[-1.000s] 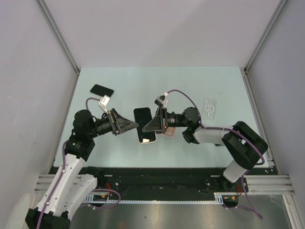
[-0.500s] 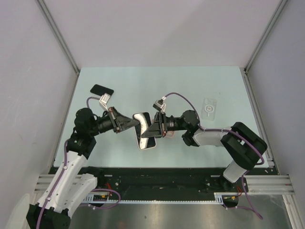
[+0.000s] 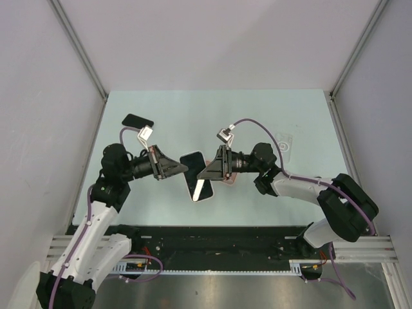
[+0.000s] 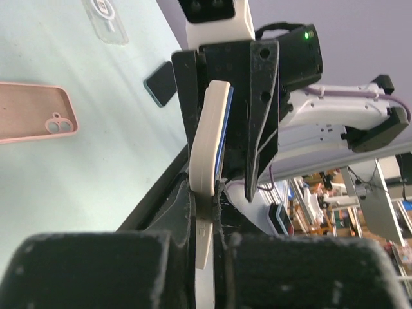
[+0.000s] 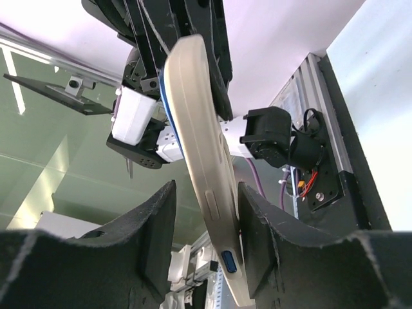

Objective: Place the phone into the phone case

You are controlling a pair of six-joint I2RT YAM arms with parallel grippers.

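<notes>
The left claw (image 3: 182, 169) is clamping the white phone (image 3: 199, 185) by one edge, holding it above the worktop (image 3: 257, 116). The right claw (image 3: 202, 174) is straddling its opposite end with jaws parted; the pink phone case (image 4: 35, 120) is lying flat nearby.

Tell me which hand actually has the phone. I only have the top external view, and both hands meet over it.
Observer: The left hand. The left wrist view shows it pinched shut on one end of the phone.
Operator: And the right hand?
Observer: The right wrist view shows the right hand open, straddling the phone with a gap on one side.
Operator: I can barely see the pink case under that arm.
Observer: The left wrist view shows the pink case lying flat on the table, apart from both hands, its camera cutout in plain sight.
</notes>
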